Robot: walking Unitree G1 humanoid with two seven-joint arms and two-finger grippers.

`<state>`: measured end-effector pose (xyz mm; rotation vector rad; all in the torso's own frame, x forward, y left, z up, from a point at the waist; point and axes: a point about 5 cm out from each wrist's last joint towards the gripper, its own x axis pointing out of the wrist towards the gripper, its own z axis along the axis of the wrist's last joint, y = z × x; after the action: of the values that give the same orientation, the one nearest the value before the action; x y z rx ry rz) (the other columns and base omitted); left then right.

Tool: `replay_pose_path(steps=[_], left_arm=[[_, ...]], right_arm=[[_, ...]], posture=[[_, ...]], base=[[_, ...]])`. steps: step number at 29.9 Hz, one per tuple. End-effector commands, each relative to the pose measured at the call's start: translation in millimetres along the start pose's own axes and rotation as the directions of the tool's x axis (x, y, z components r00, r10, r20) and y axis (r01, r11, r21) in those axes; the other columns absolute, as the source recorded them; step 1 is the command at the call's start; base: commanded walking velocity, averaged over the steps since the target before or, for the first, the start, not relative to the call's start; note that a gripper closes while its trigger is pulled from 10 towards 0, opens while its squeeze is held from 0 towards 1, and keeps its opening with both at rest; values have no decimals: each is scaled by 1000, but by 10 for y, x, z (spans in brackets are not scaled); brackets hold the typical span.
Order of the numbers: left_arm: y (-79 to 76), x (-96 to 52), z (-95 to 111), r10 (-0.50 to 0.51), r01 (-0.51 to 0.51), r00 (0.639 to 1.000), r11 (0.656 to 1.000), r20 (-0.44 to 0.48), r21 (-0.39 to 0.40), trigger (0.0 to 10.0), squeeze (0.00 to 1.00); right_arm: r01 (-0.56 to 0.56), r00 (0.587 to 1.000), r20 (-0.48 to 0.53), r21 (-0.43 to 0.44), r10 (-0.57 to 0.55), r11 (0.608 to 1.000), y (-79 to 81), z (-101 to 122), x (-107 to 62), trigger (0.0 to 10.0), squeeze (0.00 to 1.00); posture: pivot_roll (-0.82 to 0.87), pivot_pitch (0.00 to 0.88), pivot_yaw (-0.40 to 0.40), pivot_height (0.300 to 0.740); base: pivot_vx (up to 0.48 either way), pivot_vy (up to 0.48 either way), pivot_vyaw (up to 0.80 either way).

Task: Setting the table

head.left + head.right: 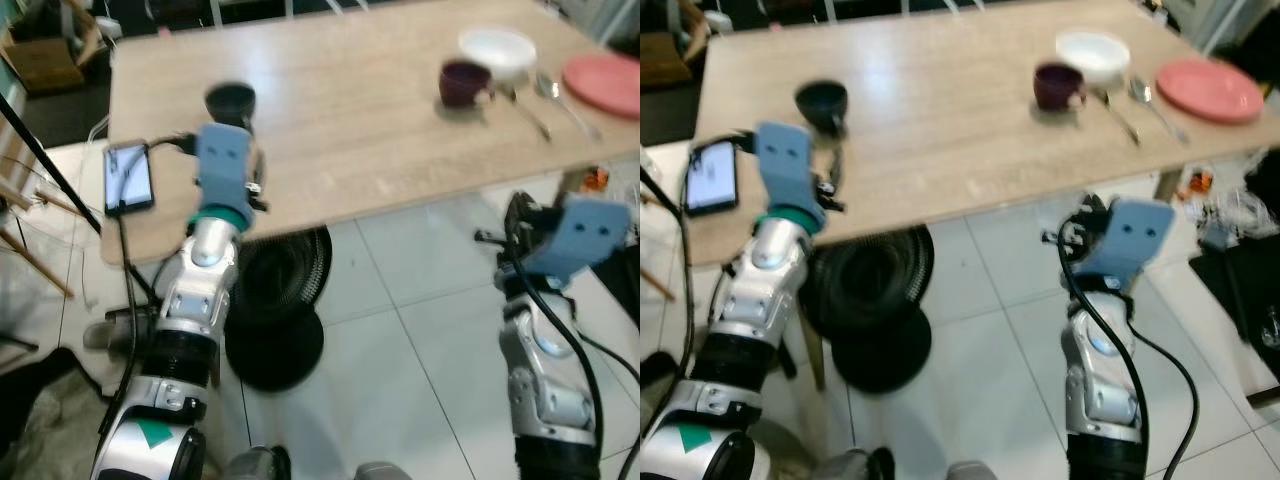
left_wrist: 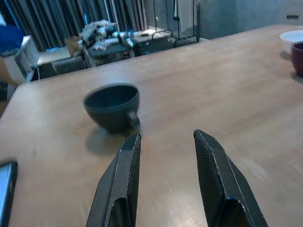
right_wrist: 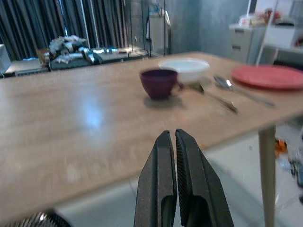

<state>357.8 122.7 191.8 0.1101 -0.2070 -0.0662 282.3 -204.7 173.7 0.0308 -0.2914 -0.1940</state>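
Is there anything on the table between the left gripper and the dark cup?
Nothing visible. The left gripper is open over bare table, and the dark cup stands just ahead of its fingers, handle turned toward them. The phone lies off to the side, out of the path.

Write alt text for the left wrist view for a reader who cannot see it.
The left end effector hovers open over a wooden table, its two black fingers aimed just beside a dark cup standing upright ahead. A maroon cup and a white bowl sit at the far edge; dark curtains hang behind.
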Motion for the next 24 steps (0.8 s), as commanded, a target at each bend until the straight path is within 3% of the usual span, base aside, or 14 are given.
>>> replay_pose_path(steps=[1,6,24], left_arm=[[84,-20,-84,29,-29,999,1000,-32,-1,10000,0],[79,-19,-90,27,-28,999,1000,-35,0,10000,0],[9,-13,-111,-13,14,999,1000,-47,10,10000,0]], right_arm=[[-13,1000,-6,15,13,1000,58,-20,-13,10000,0],[-10,1000,-8,16,10,1000,54,-27,-16,10000,0],[0,1000,-18,20,0,1000,32,-51,-28,10000,0]], posture=[[-99,0,67,740],[-101,0,68,740],[-105,0,69,740]], base=[[360,0,0],[351,0,0],[0,0,0]])
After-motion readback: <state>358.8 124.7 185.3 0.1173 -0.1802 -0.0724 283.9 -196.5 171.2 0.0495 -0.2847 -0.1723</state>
